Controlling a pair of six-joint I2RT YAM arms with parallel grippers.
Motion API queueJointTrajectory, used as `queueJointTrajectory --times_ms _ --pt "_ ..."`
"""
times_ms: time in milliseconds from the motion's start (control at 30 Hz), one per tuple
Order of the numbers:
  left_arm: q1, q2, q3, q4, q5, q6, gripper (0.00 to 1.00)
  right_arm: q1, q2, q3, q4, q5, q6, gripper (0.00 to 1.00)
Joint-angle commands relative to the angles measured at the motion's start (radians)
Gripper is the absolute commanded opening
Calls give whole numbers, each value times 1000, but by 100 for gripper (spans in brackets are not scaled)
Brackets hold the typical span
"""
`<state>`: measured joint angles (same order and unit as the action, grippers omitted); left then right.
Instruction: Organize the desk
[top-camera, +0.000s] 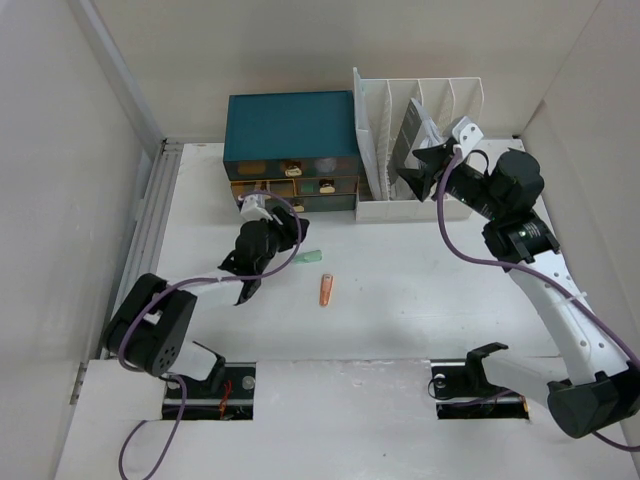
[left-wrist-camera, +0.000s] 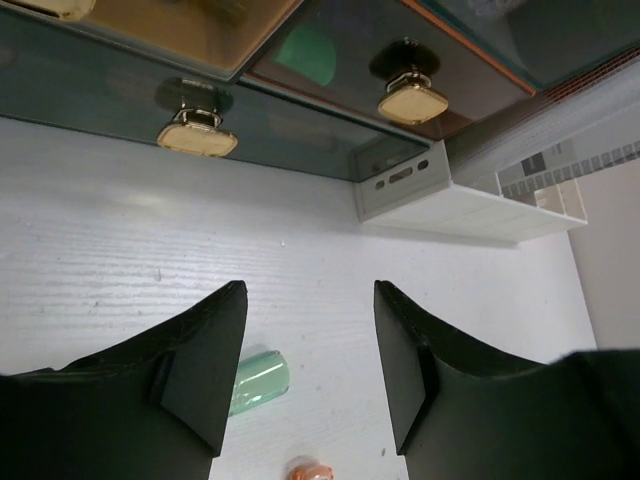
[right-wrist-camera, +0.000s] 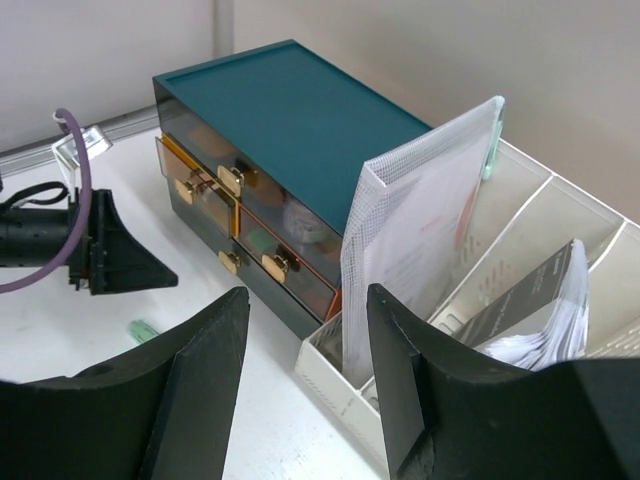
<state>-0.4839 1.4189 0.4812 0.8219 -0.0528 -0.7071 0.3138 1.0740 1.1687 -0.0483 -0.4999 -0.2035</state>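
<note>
**Figure.** Tidying of the desk (top-camera: 420, 300), the wide white surface that carried everything in view. At its far edge stood a teal drawer box (top-camera: 290, 125), with a white slotted file rack (top-camera: 415, 210) touching its right side. A small green piece (left-wrist-camera: 258, 382) and an orange pen-like item (top-camera: 326, 290) lay loose on the open surface in front of the drawers.

The left jaws hovered low over the desk, partly open and holding nothing. The green piece lay on the desk, well below the fingers, rather than centred in the gap. The right jaws, about half open and also holding nothing, were raised near the rack, facing a mesh pouch (right-wrist-camera: 420, 230) that leaned in the first slot and a dark booklet (right-wrist-camera: 520, 295) further along.

The step in hand appeared to be reaching for a drawer pull. To do it well, the left jaws would need to shift sideways until the pull sat midway between the fingers, then move squarely up to the drawer front before closing. The pull looked small and smooth, so an off-centre pinch could slide off it. The brass drawer pull (left-wrist-camera: 197, 132) was close ahead and was what the left jaws were heading for.
</note>
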Motion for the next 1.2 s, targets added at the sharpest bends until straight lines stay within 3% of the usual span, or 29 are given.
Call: queueJointTrajectory --times_ms 0,433,800,1167 --pt "22 24 -1 221 1 -38 51 -5 -8 -3 64 -49 29 56" --pt "88 258 71 303 30 -101 51 -24 1 -12 64 -40 47 56" --pt "107 363 197 249 30 -112 51 -24 1 -21 64 -40 47 56" --pt "107 382 197 249 10 -153 56 -24 1 -21 73 -31 47 56"
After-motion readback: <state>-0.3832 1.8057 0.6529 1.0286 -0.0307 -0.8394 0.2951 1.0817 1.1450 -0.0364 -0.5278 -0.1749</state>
